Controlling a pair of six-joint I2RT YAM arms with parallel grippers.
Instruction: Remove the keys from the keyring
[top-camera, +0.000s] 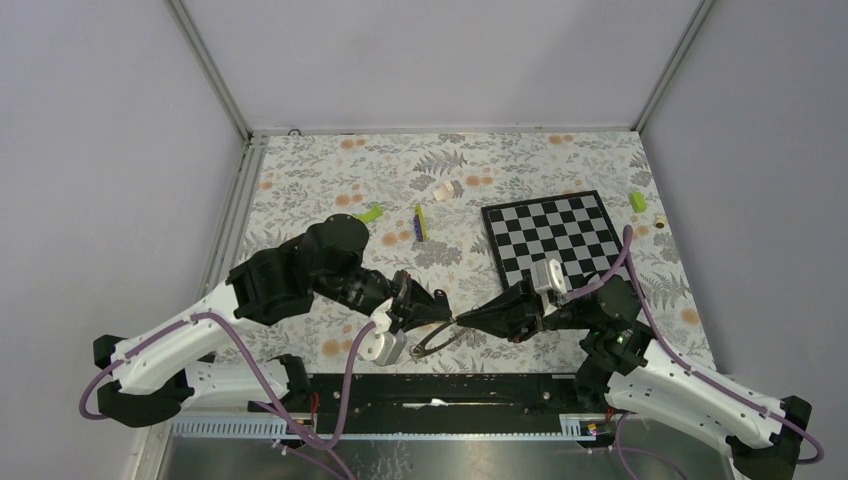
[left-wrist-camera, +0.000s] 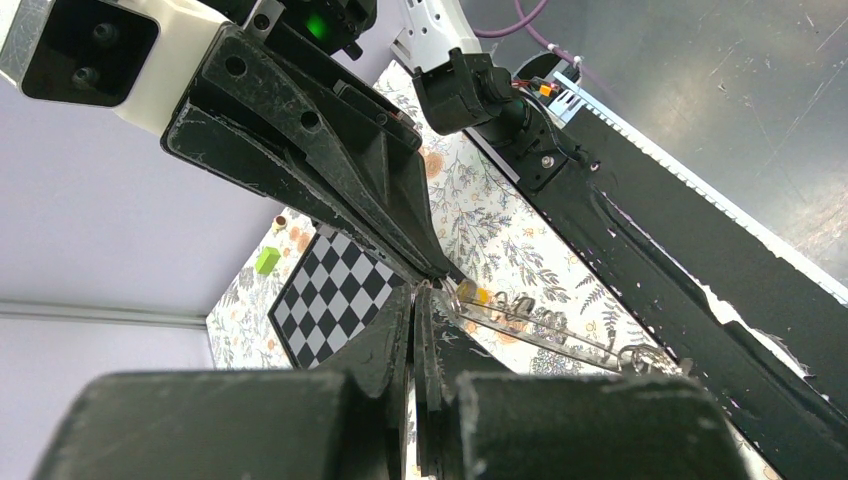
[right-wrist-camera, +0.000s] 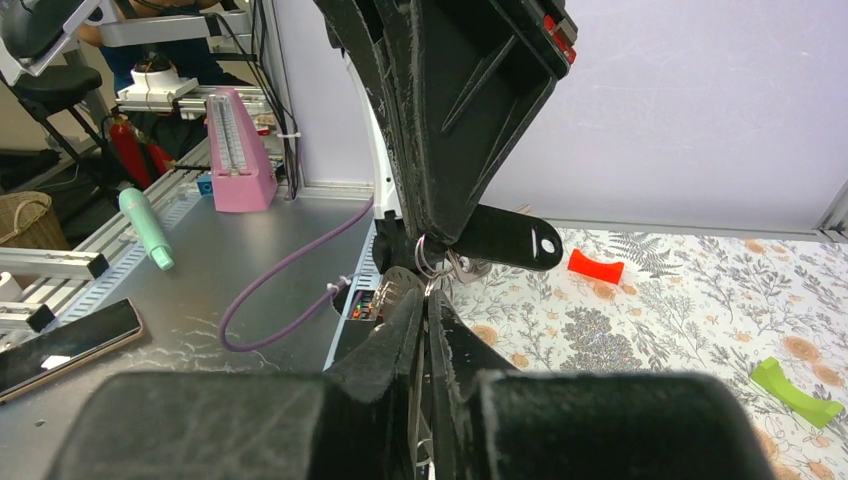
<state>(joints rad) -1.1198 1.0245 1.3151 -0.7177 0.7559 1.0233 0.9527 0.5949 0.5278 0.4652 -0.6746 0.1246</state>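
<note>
Left fingers (left-wrist-camera: 385, 350) pinch the keyring (left-wrist-camera: 540, 338); right fingers (right-wrist-camera: 395, 340), nearly shut, meet them at the ring, chessboard (top-camera: 555, 240) just behind.

A lab: aluminium-framed booth walls (top-camera: 100, 150) and cluttered metal workbench (right-wrist-camera: 200, 230)

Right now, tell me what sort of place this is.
Probably a robotics lab test cell: a left arm and right arm bolted at a floral-covered table, plain panels in aluminium framing around it, a metal workbench beyond.

Keyring (top-camera: 430, 340) thin shiny metal; black key tag (right-wrist-camera: 512, 240) smooth plastic (faintly glossy); left pincer (left-wrist-camera: 416, 300) matt, scuffed.
</note>
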